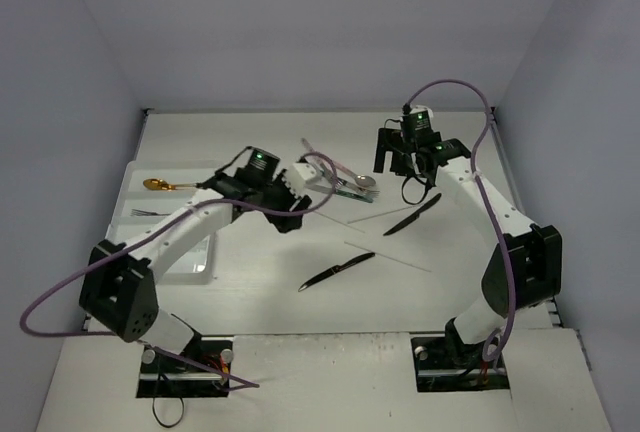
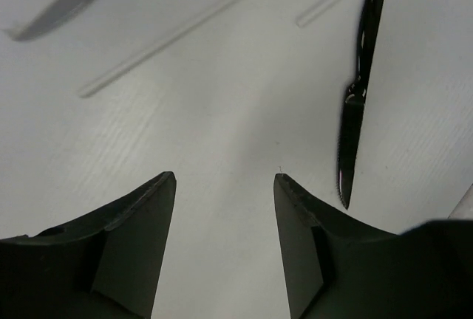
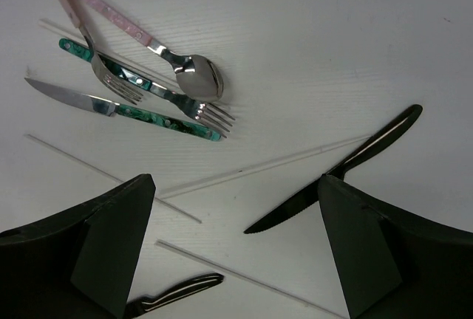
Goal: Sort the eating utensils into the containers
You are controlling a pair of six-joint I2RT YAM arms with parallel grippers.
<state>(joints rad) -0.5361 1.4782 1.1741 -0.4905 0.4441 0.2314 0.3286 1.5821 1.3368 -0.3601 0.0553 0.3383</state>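
Glossy black knife, slim, serrated, flat on the matte, finely ribbed white counter, just right of the left tool: dark wedge fingers partly apart, nothing between. Right tool spread wide, empty, above thin clear sticks and a second black knife. Beyond, an overlapping cluster: pink-handled spoon, marbled green-handled fork, green-handled knife. Far left, white divided tray with an ornate gold spoon inside.
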